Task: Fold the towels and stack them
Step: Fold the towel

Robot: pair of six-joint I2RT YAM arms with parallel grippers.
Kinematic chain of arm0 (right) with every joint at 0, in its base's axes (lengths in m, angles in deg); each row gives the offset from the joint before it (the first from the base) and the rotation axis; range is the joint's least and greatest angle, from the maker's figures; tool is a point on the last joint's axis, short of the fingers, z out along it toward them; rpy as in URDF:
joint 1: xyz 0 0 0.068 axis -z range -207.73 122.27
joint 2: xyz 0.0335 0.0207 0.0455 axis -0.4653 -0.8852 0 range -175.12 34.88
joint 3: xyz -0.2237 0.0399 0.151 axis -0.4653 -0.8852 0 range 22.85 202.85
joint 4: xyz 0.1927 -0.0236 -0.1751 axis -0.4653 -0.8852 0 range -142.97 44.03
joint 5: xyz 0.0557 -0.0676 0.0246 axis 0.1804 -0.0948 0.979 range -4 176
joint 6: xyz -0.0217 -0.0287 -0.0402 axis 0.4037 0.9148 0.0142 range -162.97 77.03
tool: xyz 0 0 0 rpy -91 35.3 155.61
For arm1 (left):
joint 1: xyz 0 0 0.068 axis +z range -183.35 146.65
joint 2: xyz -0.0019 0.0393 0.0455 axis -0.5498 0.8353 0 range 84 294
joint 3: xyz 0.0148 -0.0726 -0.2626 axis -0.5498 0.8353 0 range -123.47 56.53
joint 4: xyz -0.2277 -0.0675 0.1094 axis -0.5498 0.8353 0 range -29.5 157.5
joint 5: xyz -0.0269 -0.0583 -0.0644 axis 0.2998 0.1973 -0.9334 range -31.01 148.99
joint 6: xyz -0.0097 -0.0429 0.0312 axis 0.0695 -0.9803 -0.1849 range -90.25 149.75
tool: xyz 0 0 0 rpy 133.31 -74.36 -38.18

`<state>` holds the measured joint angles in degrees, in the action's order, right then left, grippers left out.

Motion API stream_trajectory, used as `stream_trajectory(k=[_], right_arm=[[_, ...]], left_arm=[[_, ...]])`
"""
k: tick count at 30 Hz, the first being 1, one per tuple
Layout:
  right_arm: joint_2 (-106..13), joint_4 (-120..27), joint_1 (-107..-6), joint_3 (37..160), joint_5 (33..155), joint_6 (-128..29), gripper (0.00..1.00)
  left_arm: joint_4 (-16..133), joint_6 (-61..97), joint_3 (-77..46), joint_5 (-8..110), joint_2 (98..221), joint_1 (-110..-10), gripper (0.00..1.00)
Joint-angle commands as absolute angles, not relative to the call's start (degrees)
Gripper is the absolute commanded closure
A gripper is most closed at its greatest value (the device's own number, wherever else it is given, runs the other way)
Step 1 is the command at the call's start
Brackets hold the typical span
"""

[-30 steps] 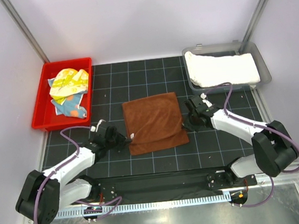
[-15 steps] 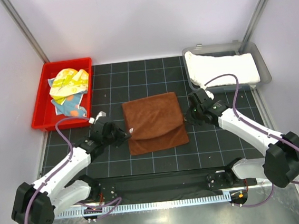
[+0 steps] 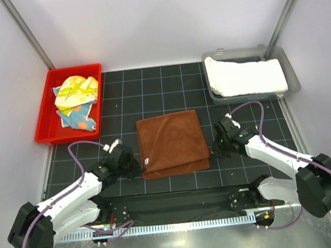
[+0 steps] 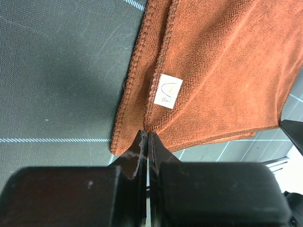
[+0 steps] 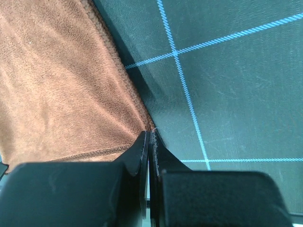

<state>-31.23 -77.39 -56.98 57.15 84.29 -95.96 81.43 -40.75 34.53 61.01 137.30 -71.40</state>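
Rust-brown towel [image 3: 172, 144] | mid-worktop [image 3: 122, 99], doubled over | left end effector [image 3: 139, 167] and right end effector [image 3: 216, 149] pinch its upper-layer corners | corners pulled nearer since a second ago | halving fold looks almost complete

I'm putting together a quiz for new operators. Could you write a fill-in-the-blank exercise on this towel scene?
The white towel lies in the ___ tray. The yellow towel and the light blue towel sit in the ___ bin. The left gripper and right gripper each pinch a near corner of the rust-brown towel, which lies folded on the ___ mat.
Missing words: gray; red; black.
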Motion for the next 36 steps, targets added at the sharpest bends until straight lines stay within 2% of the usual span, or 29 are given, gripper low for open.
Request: stream_trajectory(k=[1, 5, 9, 11, 14, 18, 24, 32, 35, 36], right_arm=[[-29.81, -72.43, -57.26, 57.13, 85.21, -95.26, 0.99], [-31.3, -72.94, -57.26, 62.98, 85.3, -93.77, 0.99], [-33.24, -81.81, -57.17, 74.58, 83.11, -89.73, 0.99], [-32.54, -84.9, -57.26, 76.02, 83.45, -89.28, 0.99], [-29.82, -84.29, -57.43, 72.09, 87.84, -91.03, 0.99], [-23.85, -80.26, -57.7, 60.31, 90.39, -93.5, 0.99], [-22.25, -73.92, -57.79, 50.37, 92.77, -95.53, 0.99], [-21.81, -70.58, -57.96, 50.26, 95.14, -96.14, 0.99], [-22.34, -70.92, -57.96, 54.46, 96.11, -96.49, 0.99], [-22.6, -71.71, -57.96, 56.23, 97.24, -96.41, 0.99]], left_arm=[[80.72, -40.39, 34.12, 63.47, 137.96, -71.67, 1.0], [84.3, -37.06, 29.57, 67.67, 139.45, -71.67, 1.0], [94.91, -30.47, 13.52, 71.11, 142.26, -71.67, 1.0], [97.32, -29.05, 11.1, 70.42, 142.88, -71.67, 1.0], [97.77, -30.01, 13.72, 68.57, 141.31, -72.2, 1.0], [95.32, -34.05, 22.32, 67.96, 136.92, -73.78, 1.0], [91.79, -36.69, 30.69, 66.37, 134.89, -75.1, 1.0], [90.12, -36.43, 32.01, 65.31, 133.57, -75.28, 1.0], [90.3, -34.6, 28.33, 66.63, 134.88, -75.28, 1.0], [92.39, -33.89, 23.53, 67.41, 136.54, -75.28, 1.0]])
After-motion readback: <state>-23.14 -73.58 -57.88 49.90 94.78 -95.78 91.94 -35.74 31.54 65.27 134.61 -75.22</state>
